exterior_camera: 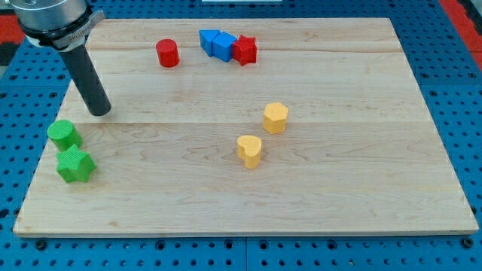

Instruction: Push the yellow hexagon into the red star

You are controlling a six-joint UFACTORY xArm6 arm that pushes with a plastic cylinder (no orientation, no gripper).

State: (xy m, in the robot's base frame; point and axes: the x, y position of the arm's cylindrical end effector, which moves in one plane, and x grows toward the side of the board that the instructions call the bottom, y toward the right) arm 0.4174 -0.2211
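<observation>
Camera view, single frame.

Wooden board on blue pegboard. Rod entering from upper left of frame; my tip resting on board at left side, above and just right of the green cylinder. No gripper or fingers on this rig, so nothing to open or close; tip touching no block, as far as can be told.

Block positions:
- Yellow hexagon: centre of frame, slightly right, standing free.
- Yellow heart: below and left of hexagon, near but apart.
- Red star: top centre, touching right end of the blue block, itself against a second blue block; exact shapes of both blues hard to read.
- Red cylinder: top, left of the blue pair, apart from it.
- Green star: lower left, just below green cylinder.

Progress: task not started, judging from layout. Hexagon well apart from red star, with open board between. Tip well apart from hexagon, on far left.

Remaining: bring tip round to lower right side of hexagon, skirting yellow heart, then push up and slightly left toward star. Risk: hexagon veering off line, or star dragging the blue neighbour on contact.
</observation>
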